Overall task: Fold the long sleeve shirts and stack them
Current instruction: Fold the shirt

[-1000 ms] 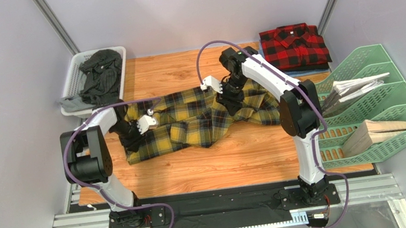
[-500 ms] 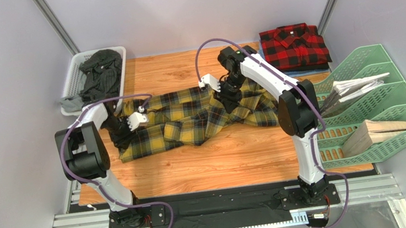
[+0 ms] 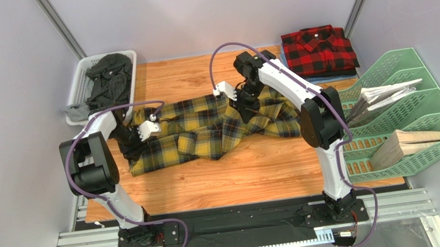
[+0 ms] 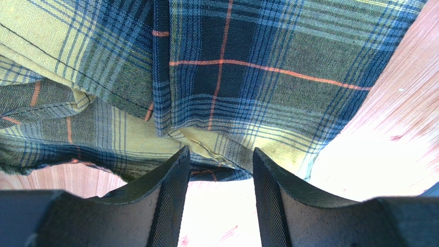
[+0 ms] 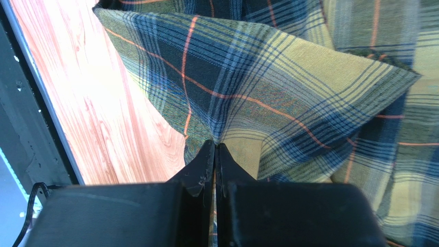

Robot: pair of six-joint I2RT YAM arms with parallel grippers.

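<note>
The yellow long sleeve shirt (image 3: 217,127) with dark checks lies crumpled across the middle of the table. The red long sleeve shirt (image 3: 319,50) lies folded at the back right corner. My left gripper (image 3: 130,144) is open at the yellow shirt's left end. In the left wrist view the shirt's hem (image 4: 221,77) lies just past the left gripper (image 4: 221,159), with bare table between the fingers. My right gripper (image 3: 246,108) is low over the shirt's upper middle. In the right wrist view the right gripper (image 5: 215,146) is shut on a raised fold of the yellow shirt (image 5: 288,92).
A white basket (image 3: 80,70) holding dark clothing (image 3: 108,81) stands at the back left. A green file rack (image 3: 409,116) with papers and a stack of beige paper lines the right edge. Bare wooden table (image 3: 242,172) runs in front of the shirt.
The right gripper has closed onto a fold of the yellow shirt. The left gripper moved left and up, the shirt's left end shifted left with it, and its jaws opened a little.
</note>
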